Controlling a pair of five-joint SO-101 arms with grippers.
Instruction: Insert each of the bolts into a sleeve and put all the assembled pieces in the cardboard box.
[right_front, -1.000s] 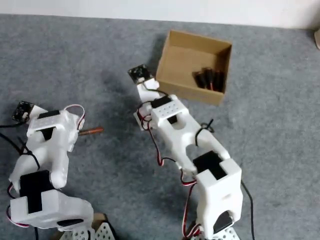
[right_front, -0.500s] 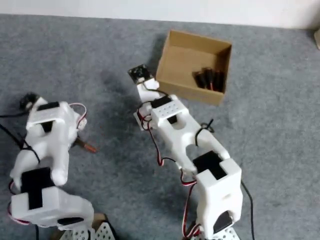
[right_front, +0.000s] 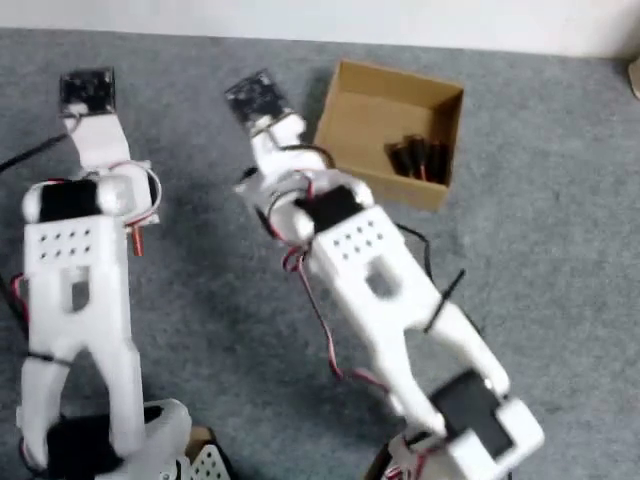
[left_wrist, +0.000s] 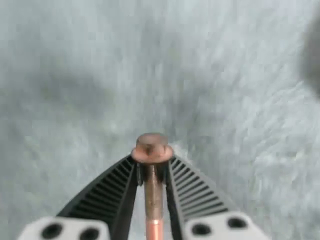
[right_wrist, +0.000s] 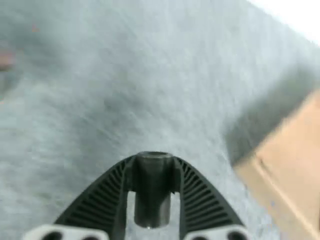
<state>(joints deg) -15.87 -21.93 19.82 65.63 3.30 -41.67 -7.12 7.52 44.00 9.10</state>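
The left claw (left_wrist: 152, 165) pinches the seemingly light, stiff, likely slippery copper bolt (left_wrist: 151, 147) by its shank just under the head, while the right claw (right_wrist: 152, 167) pinches the rigid dark sleeve (right_wrist: 151, 185) mid-body, left of the cardboard box (right_front: 375, 185).

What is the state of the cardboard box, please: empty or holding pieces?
Holding pieces: several dark pieces lie together inside the cardboard box.
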